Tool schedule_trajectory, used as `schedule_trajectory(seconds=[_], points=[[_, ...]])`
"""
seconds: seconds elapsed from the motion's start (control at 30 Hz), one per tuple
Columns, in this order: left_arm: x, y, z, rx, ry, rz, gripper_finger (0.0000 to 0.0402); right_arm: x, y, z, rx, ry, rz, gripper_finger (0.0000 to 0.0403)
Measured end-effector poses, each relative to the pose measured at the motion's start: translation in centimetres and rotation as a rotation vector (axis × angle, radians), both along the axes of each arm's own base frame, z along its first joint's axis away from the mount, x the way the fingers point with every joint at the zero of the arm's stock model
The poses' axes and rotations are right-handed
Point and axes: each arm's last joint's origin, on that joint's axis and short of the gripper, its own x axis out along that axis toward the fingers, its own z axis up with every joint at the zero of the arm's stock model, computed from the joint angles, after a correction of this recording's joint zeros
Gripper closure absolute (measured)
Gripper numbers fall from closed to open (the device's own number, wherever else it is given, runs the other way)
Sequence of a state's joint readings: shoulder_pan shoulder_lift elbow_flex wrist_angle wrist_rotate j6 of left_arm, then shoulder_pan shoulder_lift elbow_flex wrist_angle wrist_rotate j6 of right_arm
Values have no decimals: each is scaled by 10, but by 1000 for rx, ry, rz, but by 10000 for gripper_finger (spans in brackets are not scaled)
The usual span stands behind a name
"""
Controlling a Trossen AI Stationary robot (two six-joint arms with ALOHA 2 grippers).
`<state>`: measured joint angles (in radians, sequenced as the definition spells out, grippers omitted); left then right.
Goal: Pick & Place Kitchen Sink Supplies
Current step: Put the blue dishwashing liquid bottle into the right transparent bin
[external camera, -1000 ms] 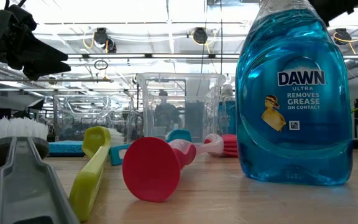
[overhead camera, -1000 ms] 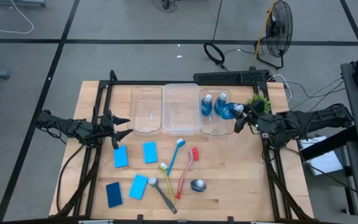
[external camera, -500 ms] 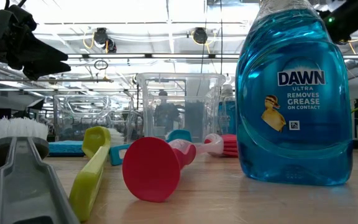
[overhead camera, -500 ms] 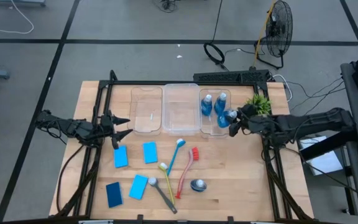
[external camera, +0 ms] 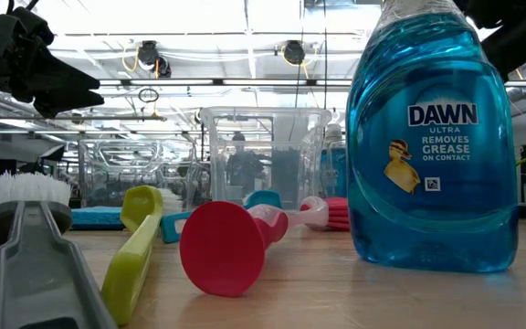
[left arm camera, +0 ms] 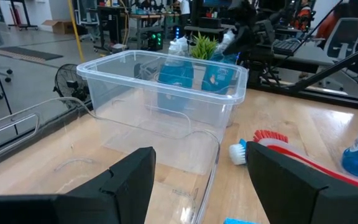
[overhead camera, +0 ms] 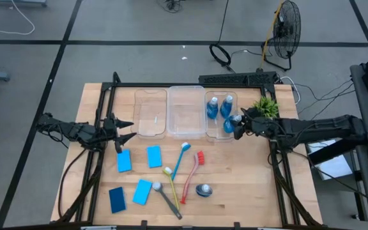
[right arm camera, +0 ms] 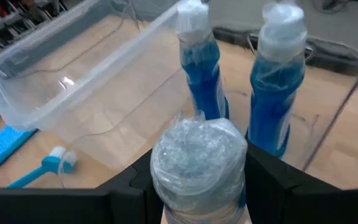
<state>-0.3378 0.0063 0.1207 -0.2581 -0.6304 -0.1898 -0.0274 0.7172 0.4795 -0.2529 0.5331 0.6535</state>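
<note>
High view: the right gripper (overhead camera: 238, 126), grasping a bottle (overhead camera: 235, 120), is reaching over the right bin (overhead camera: 220, 133), where 2 bottles (overhead camera: 219, 105) are already standing. A second ago the gripper was higher above the bin; it has since been moving down, carrying its bottle over the bin's open space, so a 3rd deposit seems imminent. The left gripper (overhead camera: 126, 131), jaws spread and empty, is waiting beside the left bin (overhead camera: 151, 113), unchanged. On the surface (overhead camera: 235, 185), 4 sponges (overhead camera: 138, 176), 4 brushes (overhead camera: 179, 176) and the last bottle (overhead camera: 203, 190) are lying unsorted. The middle bin (overhead camera: 185, 112) is holding nothing.

Low view: the last bottle (external camera: 430, 137) is standing close to the lens, right of the grey brush (external camera: 35, 251), yellow-green brush (external camera: 135, 251) and red brush (external camera: 245, 242). Nothing on the table here has shifted, but the right arm has come lower behind the bottle.

Left wrist view: the left gripper (left arm camera: 201, 180) is hanging released before the middle bin (left arm camera: 160, 106); the right arm is showing beyond it with its bottle (left arm camera: 219, 71).

Right wrist view: the right gripper (right arm camera: 197, 177) is clenching the wrapped cap of its bottle (right arm camera: 197, 165) above the bin floor, just beside the 2 standing bottles (right arm camera: 241, 93).
</note>
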Motion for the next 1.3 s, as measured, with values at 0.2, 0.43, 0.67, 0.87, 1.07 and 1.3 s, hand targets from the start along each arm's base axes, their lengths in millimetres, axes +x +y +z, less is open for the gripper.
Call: schedule_trajectory(seconds=[0.2, 0.43, 0.67, 0.87, 1.07, 1.3], points=[[0, 0, 0, 2, 1, 0, 149, 0, -5, -8, 19, 20, 1, 244], [0, 0, 0, 4, 1, -1, 149, 2, -8, -12, 32, 39, -1, 241], [0, 0, 0, 4, 2, -1, 149, 3, -8, -11, 25, 21, 4, 206], [0, 0, 0, 6, 2, -1, 149, 3, -8, -10, 23, 13, 2, 177], [0, 0, 0, 5, 2, -1, 149, 3, -7, -10, 42, 8, 20, 173], [0, 0, 0, 5, 2, -1, 149, 4, -8, -3, 28, -66, 26, 175]])
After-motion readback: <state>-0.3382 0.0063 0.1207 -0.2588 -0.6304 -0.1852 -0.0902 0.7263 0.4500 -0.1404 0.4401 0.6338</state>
